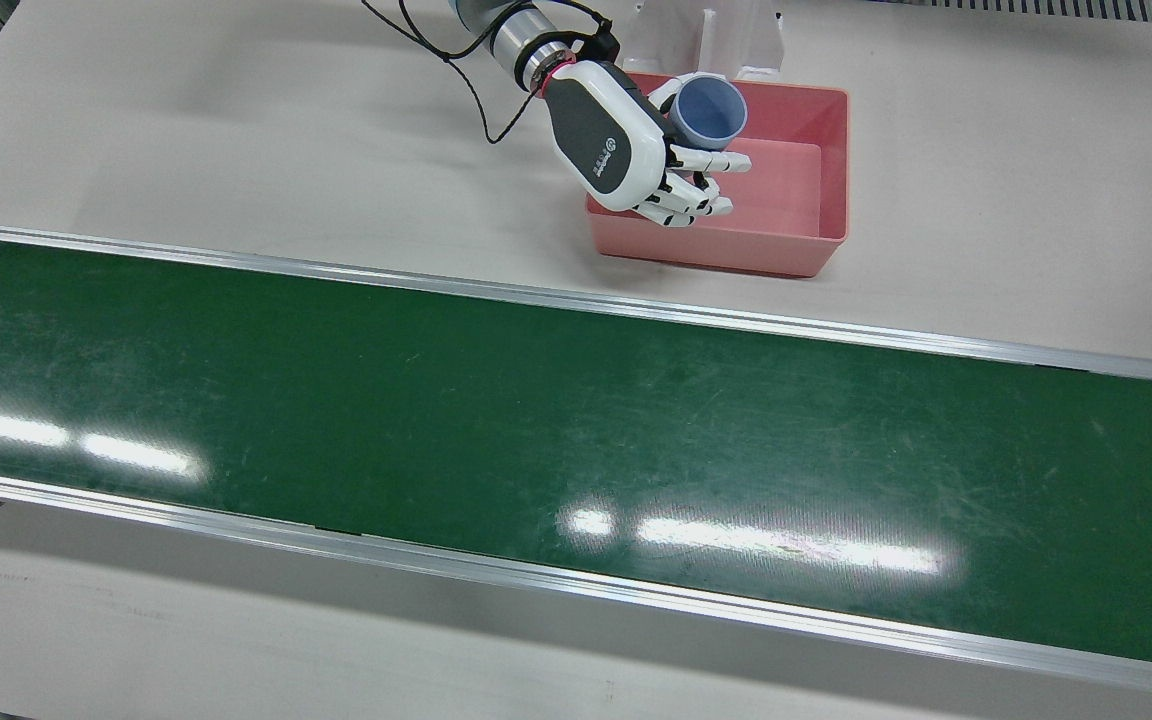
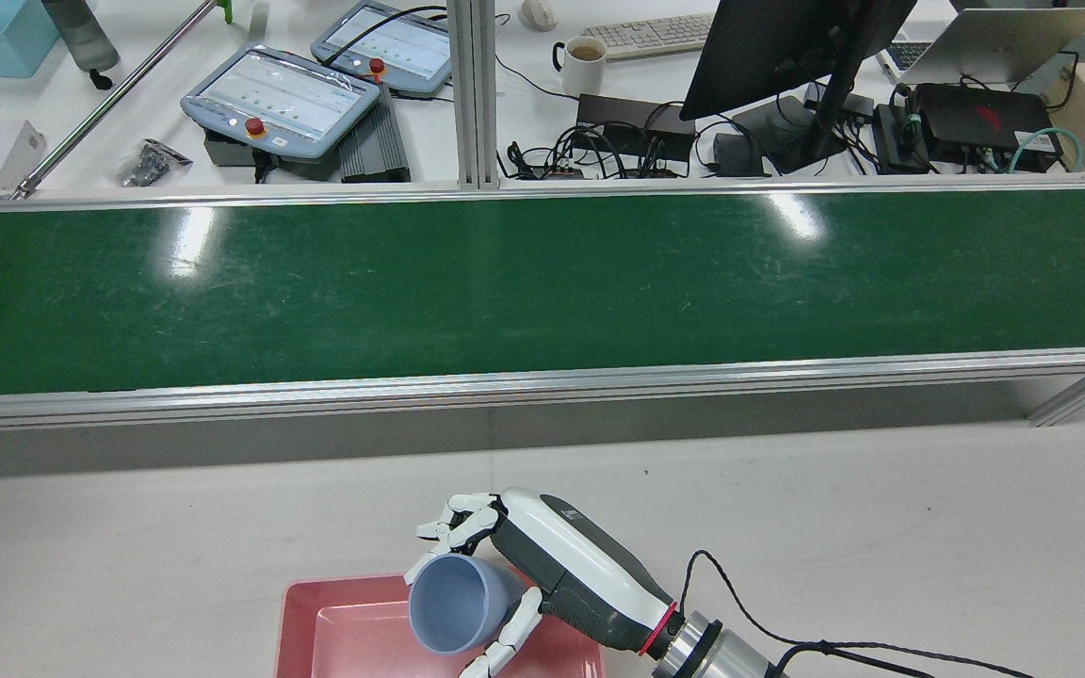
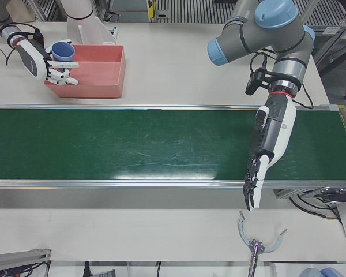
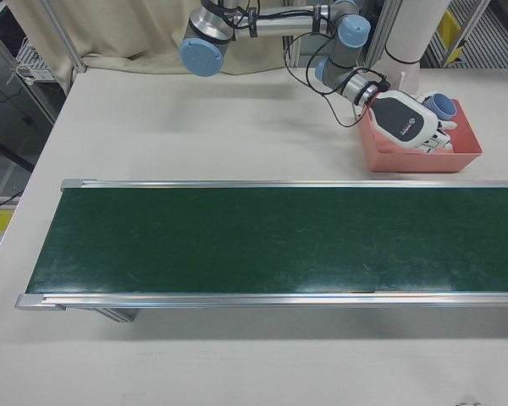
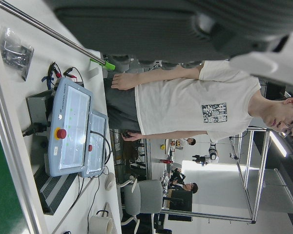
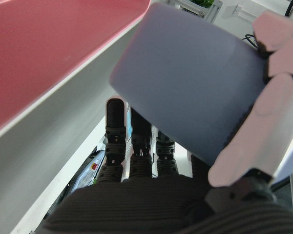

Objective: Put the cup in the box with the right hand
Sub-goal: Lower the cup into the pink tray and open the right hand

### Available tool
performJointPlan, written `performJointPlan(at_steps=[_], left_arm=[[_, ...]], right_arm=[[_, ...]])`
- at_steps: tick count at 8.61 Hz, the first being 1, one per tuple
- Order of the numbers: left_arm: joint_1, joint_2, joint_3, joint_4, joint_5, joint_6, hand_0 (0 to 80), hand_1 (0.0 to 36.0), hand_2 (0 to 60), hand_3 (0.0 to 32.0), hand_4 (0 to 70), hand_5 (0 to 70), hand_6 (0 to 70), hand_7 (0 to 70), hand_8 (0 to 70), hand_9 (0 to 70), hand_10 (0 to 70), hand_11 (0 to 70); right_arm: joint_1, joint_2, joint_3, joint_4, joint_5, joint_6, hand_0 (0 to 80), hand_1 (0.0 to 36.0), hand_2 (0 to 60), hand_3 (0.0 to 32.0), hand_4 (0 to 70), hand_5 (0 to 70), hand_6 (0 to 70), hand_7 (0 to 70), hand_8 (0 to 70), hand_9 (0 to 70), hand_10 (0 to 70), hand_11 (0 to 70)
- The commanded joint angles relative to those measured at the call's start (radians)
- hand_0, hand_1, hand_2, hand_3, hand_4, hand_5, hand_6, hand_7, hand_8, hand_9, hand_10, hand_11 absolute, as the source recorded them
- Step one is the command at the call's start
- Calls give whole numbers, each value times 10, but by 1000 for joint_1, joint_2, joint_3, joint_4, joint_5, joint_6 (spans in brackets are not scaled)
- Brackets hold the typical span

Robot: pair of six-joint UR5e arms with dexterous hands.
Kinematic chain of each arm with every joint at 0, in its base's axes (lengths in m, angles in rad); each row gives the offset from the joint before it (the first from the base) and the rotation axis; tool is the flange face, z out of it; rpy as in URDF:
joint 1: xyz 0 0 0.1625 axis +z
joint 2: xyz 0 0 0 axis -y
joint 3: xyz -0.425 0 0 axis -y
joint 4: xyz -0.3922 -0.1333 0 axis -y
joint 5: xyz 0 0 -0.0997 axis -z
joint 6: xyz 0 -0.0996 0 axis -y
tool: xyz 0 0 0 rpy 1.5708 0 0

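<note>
Right hand [image 1: 626,140] holding the blue cup [image 1: 708,110], three fingers nearly straight and clear of its wall, cup tilted and held above the far left corner of the pink box [image 1: 831,165], likely poised for release inside. Box interior bare; nothing blocking the drop. Left hand [image 3: 264,156] idle, fingers straight and loosely spread, hanging over the green conveyor [image 1: 576,440], well apart.

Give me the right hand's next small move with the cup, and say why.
Probably lower the right hand a little into the pink box, then open it. The blue cup is held tilted over the box's rear corner, apparently above its floor; release from there might tip it or bounce it out.
</note>
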Motion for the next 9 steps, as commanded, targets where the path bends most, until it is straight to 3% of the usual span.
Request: performJointPlan(at_steps=[1,2,3,4,5,6,7,8,9], left_arm=[[0,0,0,0,0,0,0,0,0,0,0,0,0,0,0,0,0,0],[0,0,0,-2,-1,0,0,0,0,0,0,0,0,0,0,0,0,0],[0,0,0,-2,-1,1,0,0,0,0,0,0,0,0,0,0,0,0],[0,0,2,-2,-1,0,0,0,0,0,0,0,0,0,0,0,0,0],[0,0,2,-2,0,1,0,0,0,0,0,0,0,0,0,0,0,0],[0,0,2,-2,-1,0,0,0,0,0,0,0,0,0,0,0,0,0],[0,0,2,-2,0,0,0,0,0,0,0,0,0,0,0,0,0,0],[0,0,2,-3,-1,0,0,0,0,0,0,0,0,0,0,0,0,0],[0,0,2,-3,0,0,0,0,0,0,0,0,0,0,0,0,0,0]], right_arm=[[-7,1,-3,-2,-1,-2,94,0,10,0,252,52,349,700,520,700,298,417],[-7,1,-3,-4,-1,-2,0,0,94,0,168,52,342,700,518,700,297,417],[-7,-1,0,-4,-1,-2,0,0,94,20,139,53,338,700,518,700,295,415],[-3,-5,25,-18,-3,1,0,0,145,52,95,53,335,700,523,700,293,412],[22,-19,96,-62,-3,3,0,0,149,62,89,52,333,700,521,700,285,401],[58,-39,187,-130,-3,12,0,0,103,66,73,56,333,700,511,700,279,395],[108,-89,288,-200,-6,24,172,0,0,22,174,57,337,700,507,700,278,394],[174,-160,380,-264,-21,88,398,23,30,0,262,76,362,700,517,700,295,422],[250,-235,423,-301,-26,228,467,173,385,0,292,108,382,700,543,700,343,490]])
